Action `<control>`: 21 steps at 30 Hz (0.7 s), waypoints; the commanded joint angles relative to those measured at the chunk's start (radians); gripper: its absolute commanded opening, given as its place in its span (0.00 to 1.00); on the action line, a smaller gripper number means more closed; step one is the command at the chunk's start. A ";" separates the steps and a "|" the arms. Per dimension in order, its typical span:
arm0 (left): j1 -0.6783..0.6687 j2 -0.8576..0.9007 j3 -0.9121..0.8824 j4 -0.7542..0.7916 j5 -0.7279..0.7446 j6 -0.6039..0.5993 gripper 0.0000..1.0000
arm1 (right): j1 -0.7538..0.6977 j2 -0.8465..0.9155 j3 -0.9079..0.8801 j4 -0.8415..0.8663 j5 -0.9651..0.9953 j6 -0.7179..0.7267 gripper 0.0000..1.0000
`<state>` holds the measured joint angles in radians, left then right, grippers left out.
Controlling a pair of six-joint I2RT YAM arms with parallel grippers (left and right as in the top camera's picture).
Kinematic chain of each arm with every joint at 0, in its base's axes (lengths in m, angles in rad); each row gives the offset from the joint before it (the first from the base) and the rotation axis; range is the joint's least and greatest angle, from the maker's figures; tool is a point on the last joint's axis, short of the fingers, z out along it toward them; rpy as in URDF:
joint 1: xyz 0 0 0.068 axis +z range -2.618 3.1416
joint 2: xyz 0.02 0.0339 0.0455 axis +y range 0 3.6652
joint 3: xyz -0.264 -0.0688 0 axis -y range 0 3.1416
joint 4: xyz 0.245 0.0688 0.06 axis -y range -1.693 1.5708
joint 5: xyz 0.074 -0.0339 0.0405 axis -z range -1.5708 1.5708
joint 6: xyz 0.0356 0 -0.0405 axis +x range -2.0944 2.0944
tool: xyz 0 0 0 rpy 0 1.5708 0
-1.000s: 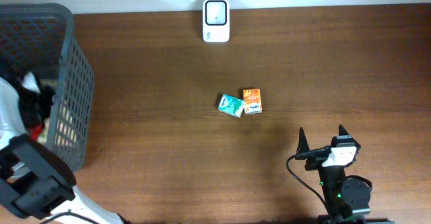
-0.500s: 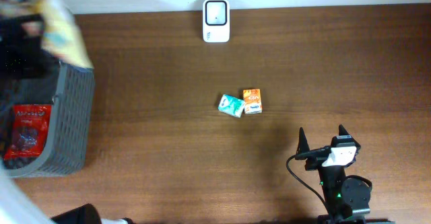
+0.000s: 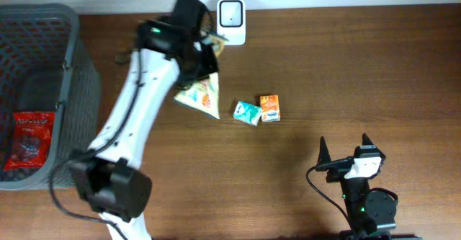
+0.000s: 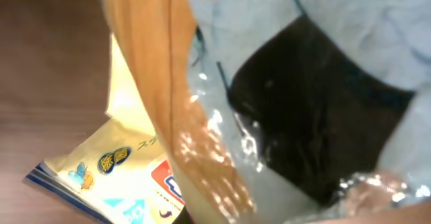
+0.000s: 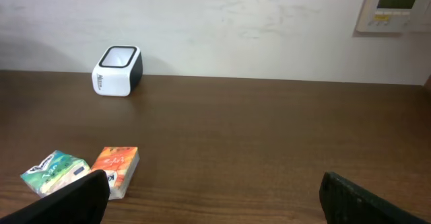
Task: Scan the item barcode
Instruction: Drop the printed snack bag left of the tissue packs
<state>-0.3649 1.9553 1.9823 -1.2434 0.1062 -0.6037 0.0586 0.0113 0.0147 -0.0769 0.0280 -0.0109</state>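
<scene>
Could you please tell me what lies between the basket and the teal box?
Overhead view: the left arm and the yellow cleaning product bag it holds.

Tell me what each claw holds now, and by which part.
The left claw is shut on the yellow cleaning product bag, gripping it at its top end. The right claw is open and holds nothing.

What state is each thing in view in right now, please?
Left fingers, shut on bag.
Right fingers, open, empty.
Bag, held, hanging near scanner.
Scanner, upright.
Basket, holding a red packet.
Green box, lying flat beside orange box.
Orange box, lying flat.
</scene>
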 commanded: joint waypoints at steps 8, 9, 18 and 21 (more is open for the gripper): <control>-0.095 0.178 -0.145 0.129 -0.058 -0.198 0.99 | -0.007 -0.008 -0.009 -0.002 0.002 0.004 0.98; -0.092 0.176 -0.130 0.129 -0.058 -0.163 0.99 | -0.007 -0.008 -0.009 -0.002 0.003 0.004 0.98; 0.102 0.161 0.735 -0.240 -0.167 0.364 0.85 | -0.007 -0.008 -0.009 -0.002 0.002 0.004 0.98; 0.298 0.161 0.997 -0.405 -0.516 0.364 0.97 | -0.007 -0.008 -0.009 -0.002 0.002 0.004 0.99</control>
<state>-0.2192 2.1342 2.8223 -1.5669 -0.0875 -0.3256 0.0586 0.0109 0.0147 -0.0765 0.0280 -0.0109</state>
